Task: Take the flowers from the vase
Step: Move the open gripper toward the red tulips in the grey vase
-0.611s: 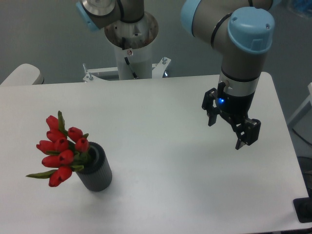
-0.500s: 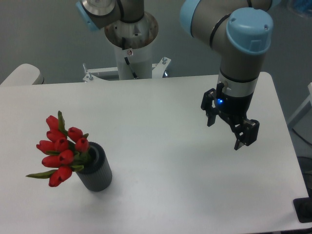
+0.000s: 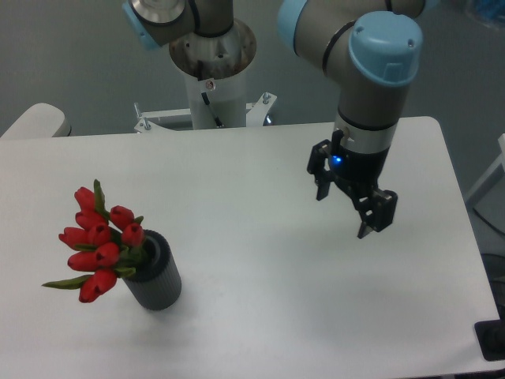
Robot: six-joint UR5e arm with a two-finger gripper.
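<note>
My gripper (image 3: 341, 212) hangs above the right half of the table, fingers pointing down and spread wide. Nothing sits between them and nothing touches them. One finger (image 3: 322, 175) is nearer the table's far edge; the other finger (image 3: 375, 217) is lower in the frame, toward the near right. A small blue light glows on the gripper body just below my wrist. A faint shadow lies on the tabletop beneath and to the right of the fingers, so I am clear of the surface.

Above the gripper, my wrist (image 3: 377, 65) shows as a grey housing with a pale blue cap, and the arm runs up and out of frame at the top. My base column (image 3: 213, 67) stands behind the far edge of the table, bolted to a bracket.

The white table (image 3: 260, 316) fills most of the view.

The vase (image 3: 157, 276) stands well apart from my gripper, on the near left part of the table. It is a short dark grey cylinder with a ribbed wall, leaning slightly in this view, its mouth turned up and to the left. The flowers (image 3: 98, 244) are in that mouth: red closed tulip buds bunched together, spilling out to the left over the rim, with green leaves among them and one leaf sticking out low to the left.
</note>
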